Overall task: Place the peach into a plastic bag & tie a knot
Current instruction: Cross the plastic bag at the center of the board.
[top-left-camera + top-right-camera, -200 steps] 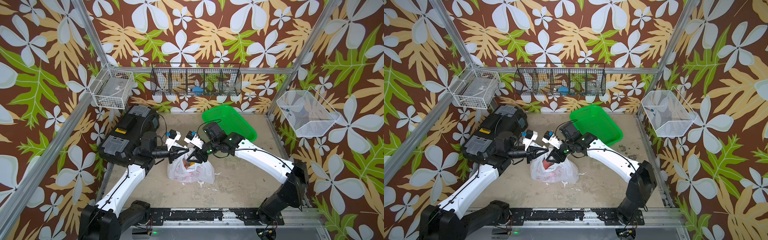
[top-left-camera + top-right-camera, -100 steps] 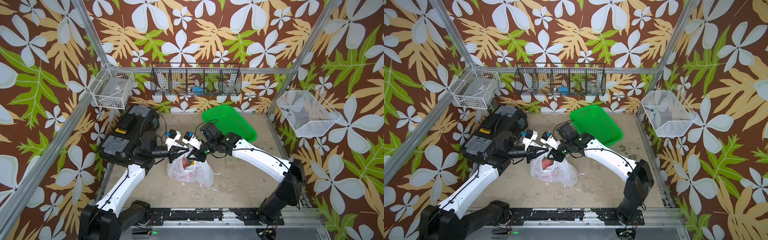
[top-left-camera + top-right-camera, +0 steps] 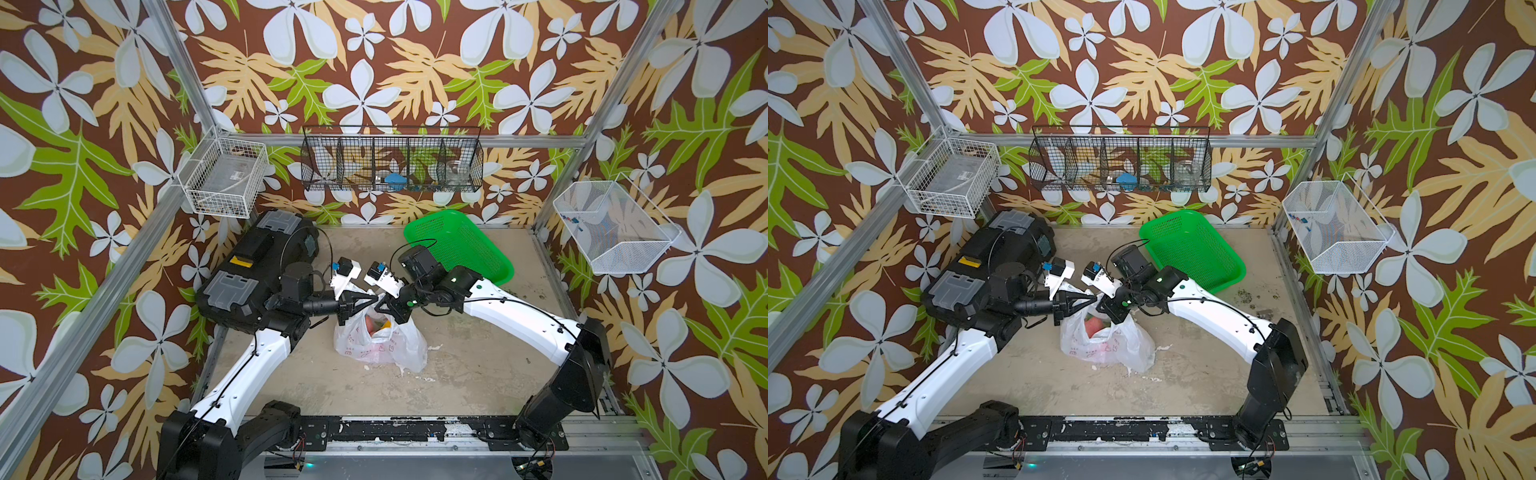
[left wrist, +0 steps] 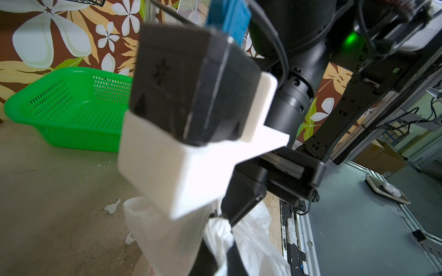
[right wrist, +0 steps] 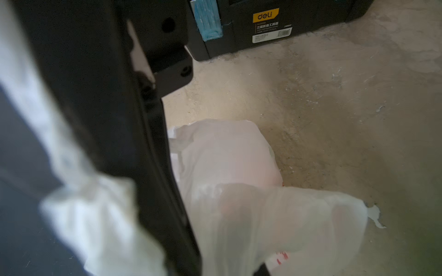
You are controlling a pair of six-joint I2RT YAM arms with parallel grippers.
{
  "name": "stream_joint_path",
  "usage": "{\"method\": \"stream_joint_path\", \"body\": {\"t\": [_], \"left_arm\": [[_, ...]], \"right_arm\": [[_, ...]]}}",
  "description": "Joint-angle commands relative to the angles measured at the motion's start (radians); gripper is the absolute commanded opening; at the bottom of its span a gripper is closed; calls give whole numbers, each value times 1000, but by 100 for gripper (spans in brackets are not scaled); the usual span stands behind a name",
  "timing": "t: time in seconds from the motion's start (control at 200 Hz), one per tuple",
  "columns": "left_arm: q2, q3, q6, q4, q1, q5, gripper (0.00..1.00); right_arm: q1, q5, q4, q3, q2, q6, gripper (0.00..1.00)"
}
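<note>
Two grippers meet tip to tip above one plastic bag (image 3: 380,347). The left gripper (image 3: 366,297) has its jaws fully closed, pinching a strip of the bag's upper white film; the left wrist view shows this film between its dark fingers (image 4: 205,260). The right gripper (image 3: 381,308) is likewise closed, and the right wrist view shows bunched film pressed against its blurred finger (image 5: 114,124).

The bag's body hangs directly beneath both sets of tips, its base on the tabletop (image 3: 478,365). One peach (image 3: 1094,324), reddish, lies inside the bag just below the tips and shows through the open mouth in both top views. A yellow-orange patch beside it cannot be identified.

One green basket (image 3: 457,245) lies behind the right gripper's wrist. One black toolbox (image 3: 257,270) stands behind the left gripper's arm.

Three containers hang on the walls, well beyond the grippers:
- a white wire basket (image 3: 224,178)
- a black compartmented rack (image 3: 392,160)
- a white mesh basket (image 3: 615,226)

Their contents are too small to name. The fingers cover the bag's handles, so whether a knot exists cannot be told. The right arm's camera mount (image 4: 191,119) fills the middle of the left wrist view.
</note>
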Motion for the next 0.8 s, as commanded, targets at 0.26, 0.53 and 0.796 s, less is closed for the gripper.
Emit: {"method": "stream_joint_path", "body": {"t": [0.26, 0.53, 0.796], "left_arm": [[-75, -78, -24, -11, 1, -203, 40], [12, -81, -36, 12, -24, -220, 27], [-63, -140, -236, 143, -56, -136, 0]], "right_arm": [[-9, 63, 54, -20, -14, -1, 0], [-12, 116, 87, -37, -27, 8, 0], [-14, 377, 270, -103, -74, 9, 4]]}}
